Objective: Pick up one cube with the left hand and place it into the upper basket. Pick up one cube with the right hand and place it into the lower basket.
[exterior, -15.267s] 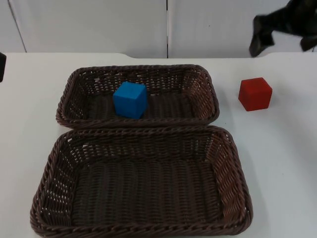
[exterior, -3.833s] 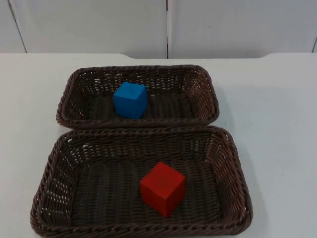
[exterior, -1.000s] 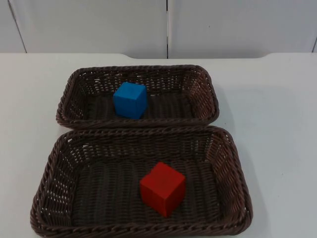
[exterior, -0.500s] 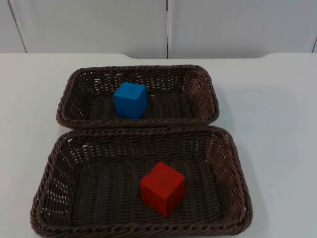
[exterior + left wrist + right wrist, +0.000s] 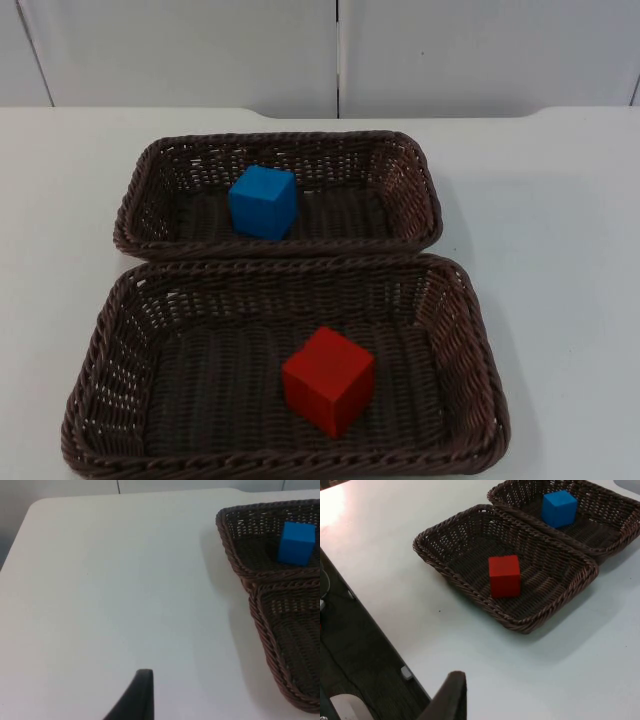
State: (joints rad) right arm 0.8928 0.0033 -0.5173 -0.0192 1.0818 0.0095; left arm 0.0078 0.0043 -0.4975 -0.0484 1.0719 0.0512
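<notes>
A lab-like test bench is showing here: a bare white table (image 5: pixel 560 250) is ending at a grey partition wall (image 5: pixel 200 50), carrying just two wicker baskets (image 5: pixel 430 200) and colored cubes (image 5: pixel 263 200).

Blue cube (image 5: pixel 263 201) in upper basket (image 5: pixel 420 180), red cube (image 5: pixel 328 380) in lower basket (image 5: pixel 470 330)

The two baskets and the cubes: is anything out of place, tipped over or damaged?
Nothing stands out. The blue cube sits in the upper basket and the red cube in the lower basket, both baskets whole and flat on the table.
</notes>
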